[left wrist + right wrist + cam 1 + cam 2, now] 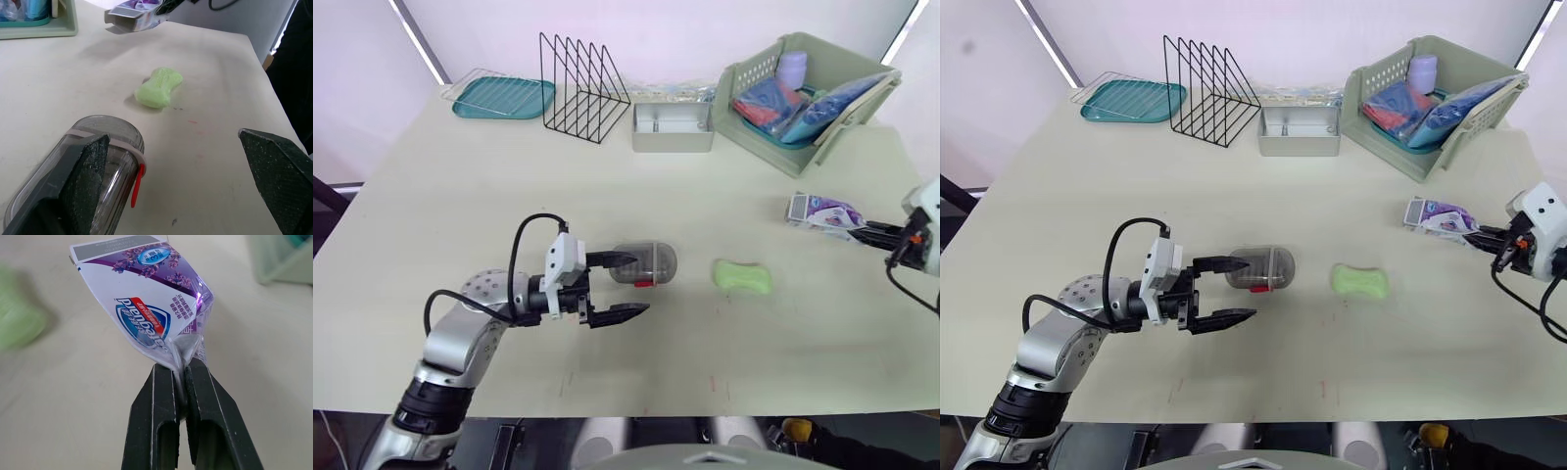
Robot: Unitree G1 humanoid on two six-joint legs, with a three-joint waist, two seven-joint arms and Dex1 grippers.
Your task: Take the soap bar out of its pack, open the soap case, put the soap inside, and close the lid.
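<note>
The clear grey soap case [646, 264] lies on its side at the table's middle, lid shut, with a red latch. My left gripper [641, 284] is open right beside it, one finger [83, 171] lying over the case's near end. A bare green soap bar [743, 277] lies on the table to the right of the case. Further right, my right gripper [181, 367] is shut on the crimped end of the purple soap pack [146, 308], which hangs just above the table [822, 211] with its open end facing the soap.
Along the back stand a teal tray [504, 98], a black wire rack [582, 88], a grey metal tin [673, 137] and a green basket [766, 137] with bottles and pouches. Bare table lies around the case and the soap.
</note>
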